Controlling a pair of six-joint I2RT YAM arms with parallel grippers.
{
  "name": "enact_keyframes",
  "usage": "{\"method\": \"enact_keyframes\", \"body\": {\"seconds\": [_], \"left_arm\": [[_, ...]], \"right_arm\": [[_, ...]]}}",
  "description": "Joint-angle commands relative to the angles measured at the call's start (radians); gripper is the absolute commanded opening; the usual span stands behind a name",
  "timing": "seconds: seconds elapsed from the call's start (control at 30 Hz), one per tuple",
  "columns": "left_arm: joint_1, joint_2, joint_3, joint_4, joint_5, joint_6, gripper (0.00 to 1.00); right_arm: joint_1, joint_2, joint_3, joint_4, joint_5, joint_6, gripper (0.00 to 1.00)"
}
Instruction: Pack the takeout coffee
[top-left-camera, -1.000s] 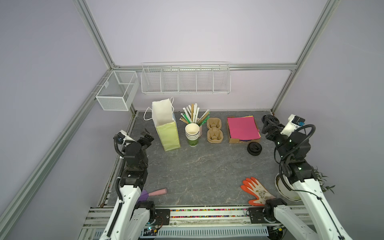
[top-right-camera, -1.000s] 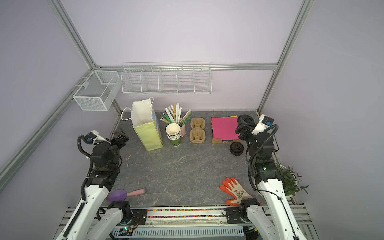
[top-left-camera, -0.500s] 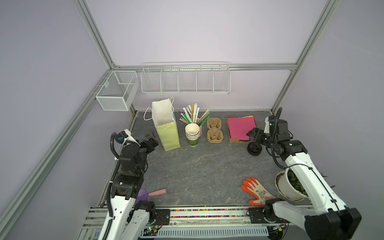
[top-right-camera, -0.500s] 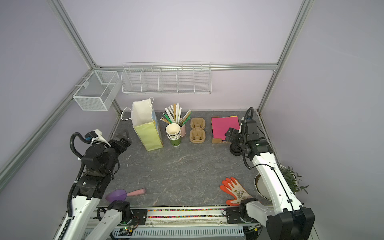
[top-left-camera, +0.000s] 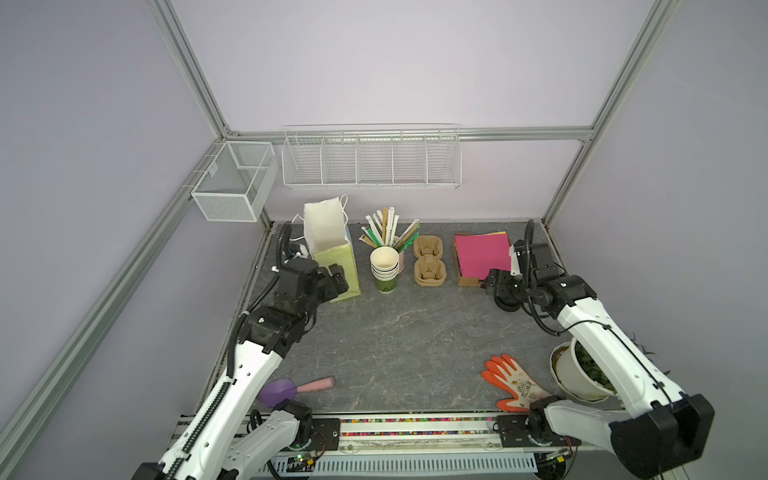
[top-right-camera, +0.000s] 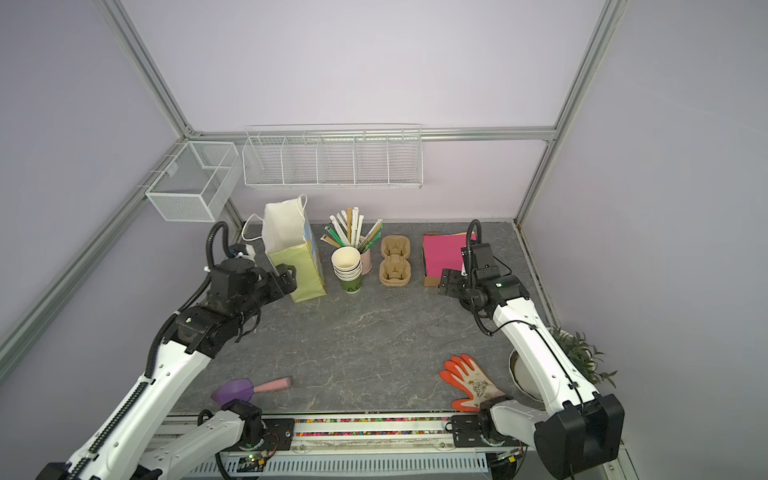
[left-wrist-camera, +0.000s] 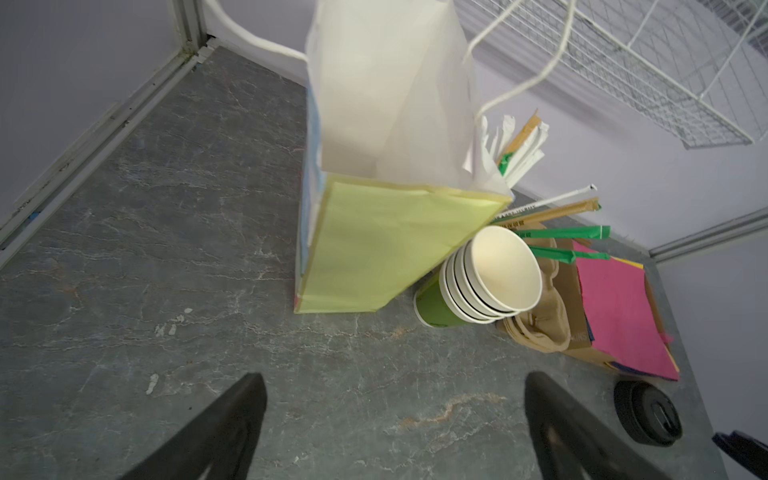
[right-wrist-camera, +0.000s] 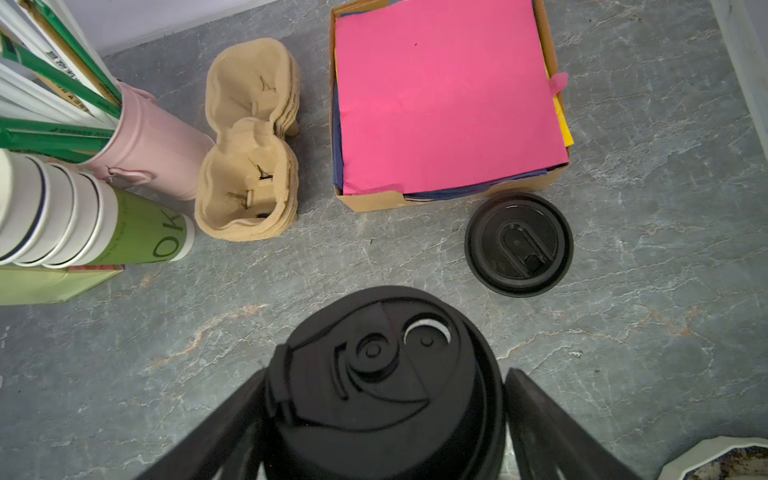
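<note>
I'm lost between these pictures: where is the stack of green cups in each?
In a top view: stack of green cups, right of the paper bag.
In a top view: cups, likewise.
Left wrist: cups at the bag's corner.
Right wrist: cups by the pink pot.
Shared landmark: brown cup carrier.

The bottom green cup (right-wrist-camera: 141, 232) of the stack bears dark letters reading "OK", cut off by the cups above. Finer print beside them, and the print on the straw wrappers (right-wrist-camera: 62, 79), is too small to read.
</note>
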Motion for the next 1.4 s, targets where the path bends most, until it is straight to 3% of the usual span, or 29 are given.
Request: {"method": "enact_keyframes", "body": {"seconds": [0.0,0.23,0.9,1.2,1.37], "left_arm": [[-0.045,0.028,0.062,-0.097,-0.084,-0.047,0.97],[-0.045,-0.009,0.011,-0.03,-0.049,-0.036,0.97],[-0.045,-0.115,-0.114,-0.026,-0.067,0.044,0.97],[-0.044,-0.131,-0.127,-0.04,-0.078,0.063,0.98],[-0.044,-0.121,-0.133,-0.037,-0.08,0.065,0.99]], "right_arm": [[0.005,0.005,-0.021,-0.004,0.053,-0.02,0.88],[0.001,-0.065,-0.074,0.036,0.163,-0.035,0.88],[-0.014,-0.265,-0.355,0.204,0.164,0.058,0.89],[-0.016,-0.241,-0.351,0.126,0.143,0.091,0.89],[-0.004,-0.232,-0.416,0.097,0.053,0.147,0.9]]}}
